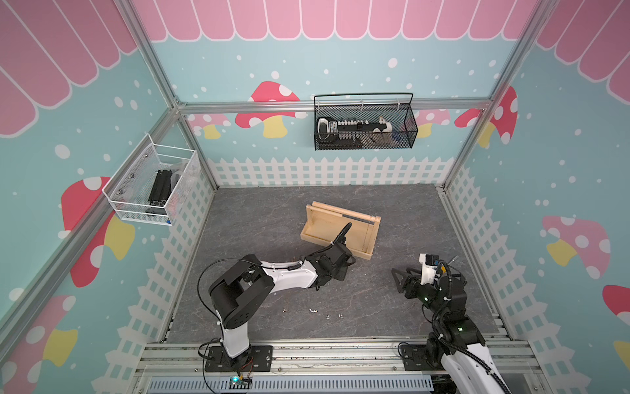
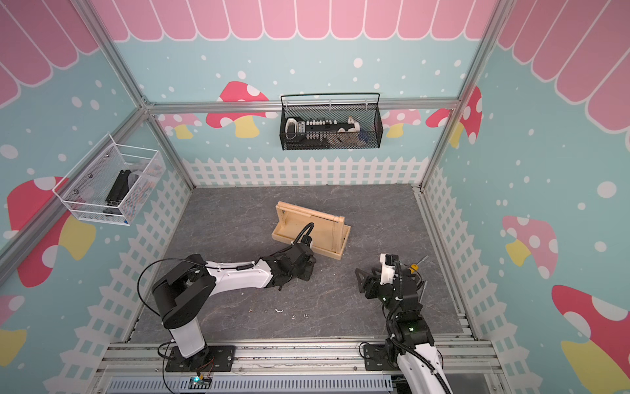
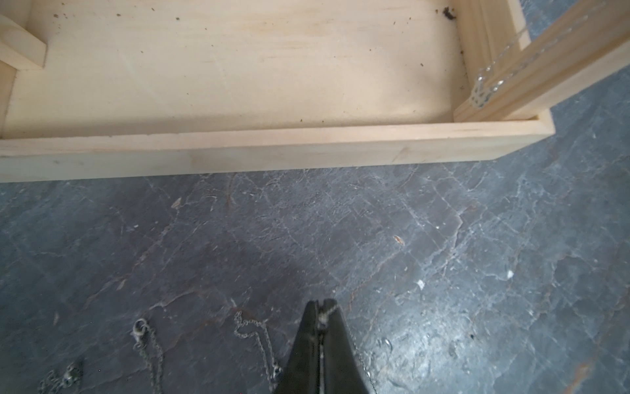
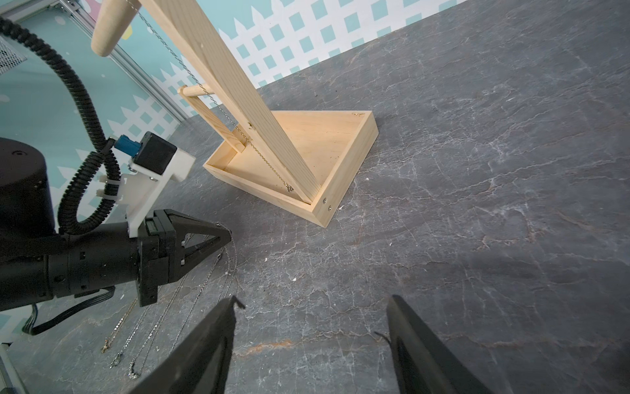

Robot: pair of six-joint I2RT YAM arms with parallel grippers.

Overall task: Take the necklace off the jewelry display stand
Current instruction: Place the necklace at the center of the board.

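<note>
Left gripper (image 3: 320,304) is clamped fully shut on a thin silver necklace (image 3: 322,318). I can see the chain nipped right at the tips. From the right wrist camera it trails from those tips down toward the table, though I cannot tell where it ends among the other chains lying there. That gripper sits low, just on the near side of the stand. Right gripper (image 4: 310,327) stands wide open with nothing in it, over the near right part of the table and well apart from the stand.

Working down by size, the grey stone-look table (image 1: 259,218) fills the floor of the cell. On it, a little far and right of centre and set at a skew, the wooden stand (image 1: 325,223) is upright in both top views. A black basket (image 1: 405,136) hangs on the far wall and a white basket (image 1: 136,177) on the left wall.

A silver necklace (image 4: 204,91) hangs on the stand's rail near its right end. It drops along the upright board, and its lower end is by the foot of that board. Several loose necklaces (image 3: 139,329) lie on the table on the near side of the stand, beside the left gripper.
</note>
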